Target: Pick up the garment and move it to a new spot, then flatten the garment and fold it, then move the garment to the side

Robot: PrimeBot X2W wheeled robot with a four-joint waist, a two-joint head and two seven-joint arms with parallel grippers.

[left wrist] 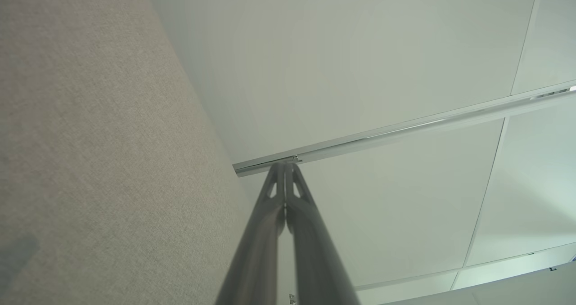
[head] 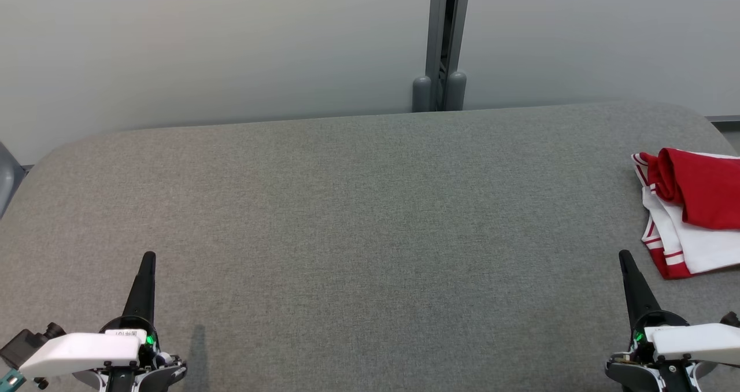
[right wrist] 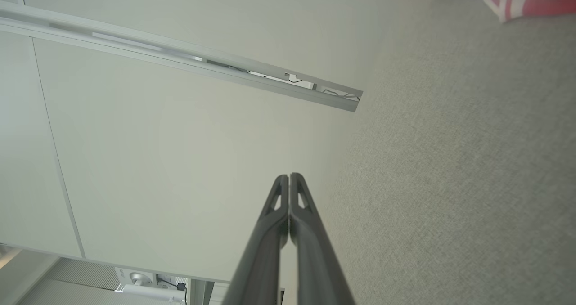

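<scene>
Two dark grippers are poised over a grey fabric-covered table (head: 370,207), each with its long fingers pressed together and nothing between them. The left gripper (head: 148,259) points away from the robot toward a pale wall (head: 231,45), with grey cloth stretching ahead of its tip to the table's rounded far edge. The right gripper (head: 624,258) points the same way, well apart from its twin across the width of the table.

The red-and-white garment (head: 694,207) lies on the table just ahead of the right gripper and off to its outer side. It is near the fingertips but not touching them, and far from the left gripper. It lies folded in a flat stack, a red fold on top and white cloth with red-striped trim beneath, and the side farthest from the gripper is cut off by the picture's edge. Seen along the right gripper's own fingers (right wrist: 315,251), the striped trim shows beyond the tips and off to one side. A grey metal upright (head: 444,39) divides the wall panels, ahead of both grippers and between them.
</scene>
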